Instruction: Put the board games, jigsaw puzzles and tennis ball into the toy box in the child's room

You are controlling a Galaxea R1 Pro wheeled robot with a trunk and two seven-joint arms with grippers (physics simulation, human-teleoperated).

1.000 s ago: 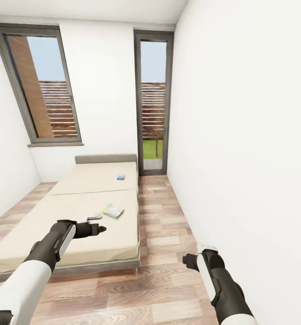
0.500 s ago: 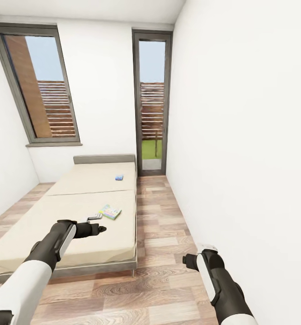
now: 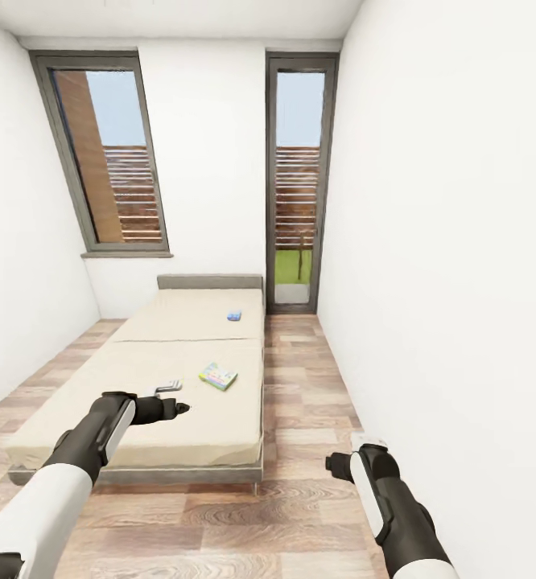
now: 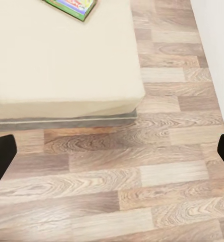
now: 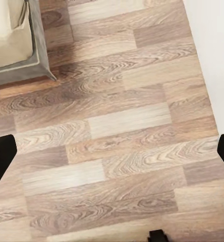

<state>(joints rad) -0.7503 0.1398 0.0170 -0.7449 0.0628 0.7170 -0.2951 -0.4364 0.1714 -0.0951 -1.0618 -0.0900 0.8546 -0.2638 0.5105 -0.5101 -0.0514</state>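
- 1 bed (image 3: 139, 402), beige mattress, grey frame, on wood floor (image 3: 300, 515) by 2 windows.
- 2 board games on mattress: multicoloured one (image 3: 218, 375) near bed's right edge, also in L wrist view (image 4: 71, 7); small blue one (image 3: 234, 315) nearer headboard.
- 2 grippers: left gripper (image 4: 112, 146) and right gripper (image 5: 112, 154) both spread wide, empty, over floor.

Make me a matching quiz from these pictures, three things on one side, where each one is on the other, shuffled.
Things:
1. blue board game
2. yellow-green board game
3. right gripper

Places:
A. over bare wood floor
B. on the bed, the half by the headboard
C. on the bed, nearer the foot

Pairs: 1-B, 2-C, 3-A
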